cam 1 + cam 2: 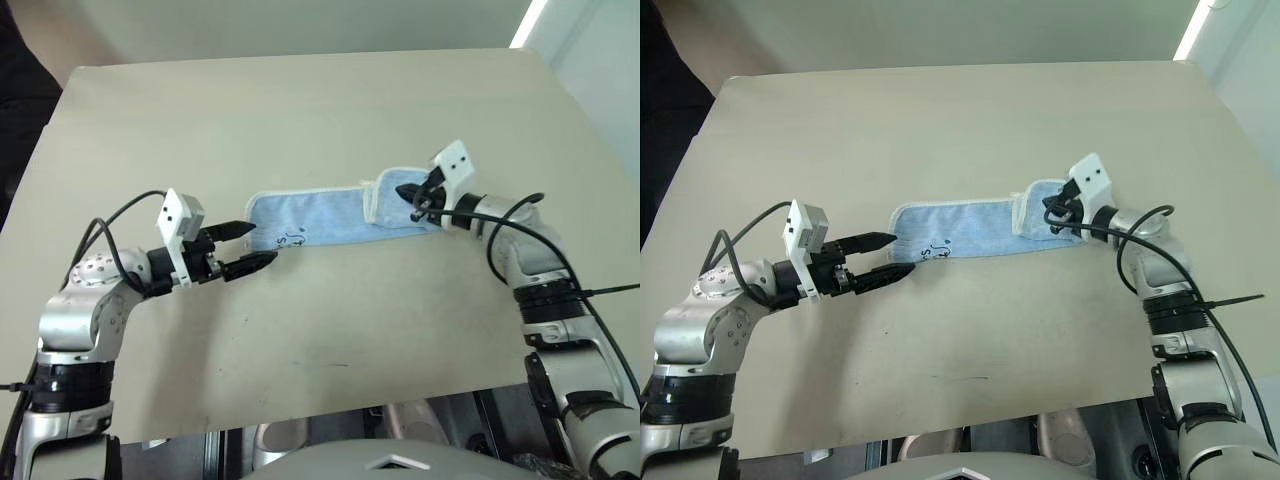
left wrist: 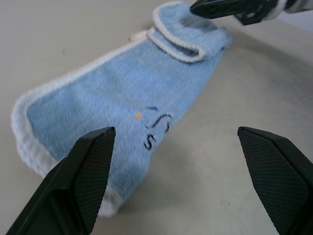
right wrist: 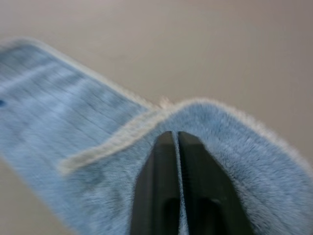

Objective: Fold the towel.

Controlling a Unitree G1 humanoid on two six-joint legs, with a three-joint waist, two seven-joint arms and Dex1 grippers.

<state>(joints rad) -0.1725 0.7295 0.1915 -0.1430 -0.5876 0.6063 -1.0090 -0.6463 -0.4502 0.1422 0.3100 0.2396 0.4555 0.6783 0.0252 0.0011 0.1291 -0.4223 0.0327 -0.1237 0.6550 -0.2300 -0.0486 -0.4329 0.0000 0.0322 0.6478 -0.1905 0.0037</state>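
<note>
The towel [image 1: 320, 215] lies on the table as a long light-blue strip with whitish edging, its right end doubled back into a short flap [image 1: 390, 200]. My right gripper [image 1: 408, 192] is shut, with its tips on or just over that flap; in the right wrist view the cloth [image 3: 234, 142] lies flat beneath the closed fingers [image 3: 161, 186]. My left gripper [image 1: 252, 245] is open just off the strip's left end, its fingertips [image 2: 85, 171] on either side of the corner with the small dark embroidered motif [image 2: 156, 129].
The beige table [image 1: 300, 110] stretches well beyond the towel on every side. Its front edge [image 1: 330, 405] runs close under my arms, and a dark area [image 1: 15, 90] lies past its far left edge.
</note>
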